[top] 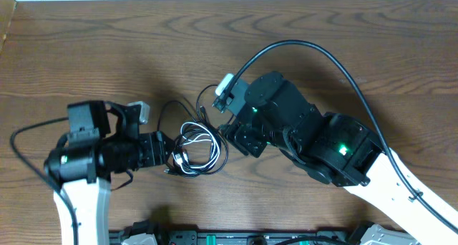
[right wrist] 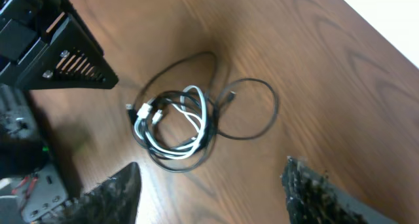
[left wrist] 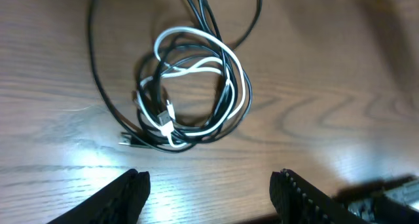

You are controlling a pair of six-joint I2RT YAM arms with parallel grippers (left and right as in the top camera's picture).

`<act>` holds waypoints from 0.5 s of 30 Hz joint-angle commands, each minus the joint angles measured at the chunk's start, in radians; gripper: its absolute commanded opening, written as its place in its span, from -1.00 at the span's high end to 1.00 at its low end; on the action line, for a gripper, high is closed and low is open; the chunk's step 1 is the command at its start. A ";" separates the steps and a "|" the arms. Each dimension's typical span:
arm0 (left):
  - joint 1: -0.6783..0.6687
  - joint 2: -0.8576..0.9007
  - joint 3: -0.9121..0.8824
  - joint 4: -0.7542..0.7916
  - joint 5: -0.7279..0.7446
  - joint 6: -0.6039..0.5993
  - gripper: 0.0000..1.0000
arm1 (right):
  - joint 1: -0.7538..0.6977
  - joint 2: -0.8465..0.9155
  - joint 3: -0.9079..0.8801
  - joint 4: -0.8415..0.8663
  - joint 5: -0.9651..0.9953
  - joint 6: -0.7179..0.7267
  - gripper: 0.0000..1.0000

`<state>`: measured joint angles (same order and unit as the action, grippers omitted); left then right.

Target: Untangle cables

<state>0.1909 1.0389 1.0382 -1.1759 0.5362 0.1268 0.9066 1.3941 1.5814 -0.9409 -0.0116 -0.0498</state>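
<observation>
The cables lie in a small tangled bundle on the wooden table, near its middle and between the two arms. From overhead, white and black strands are wound together in a rough ring, and thin black loops trail off toward the far side. The left gripper points at the bundle's left edge, its tips well above the strands, not touching them. The right gripper sits close on the bundle's other side, largely hidden under its own arm. A small white piece is fixed on that arm; any print on it is too small to read.

In the left wrist view, the cables lie flat on the wood ahead of the left gripper. A white loop crosses over black ones, and small plug ends rest at the lower left of the ring. The two fingers stand well apart with only bare table between them, holding nothing.

In the right wrist view, the cables rest beyond the right gripper, with a thin black loop spreading to the right. Its fingers are spread wide and empty, clear of the bundle.
</observation>
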 commanded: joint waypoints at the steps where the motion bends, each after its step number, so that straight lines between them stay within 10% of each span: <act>1: -0.033 0.103 -0.018 0.013 0.055 0.063 -0.29 | -0.003 -0.009 0.000 -0.002 0.066 0.053 -0.35; 15: -0.169 0.583 -0.051 0.222 0.057 0.045 -0.29 | -0.003 -0.009 0.000 -0.030 0.066 0.048 -0.37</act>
<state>0.0498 1.5433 0.9970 -0.9676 0.5785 0.1619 0.9066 1.3941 1.5810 -0.9630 0.0422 -0.0101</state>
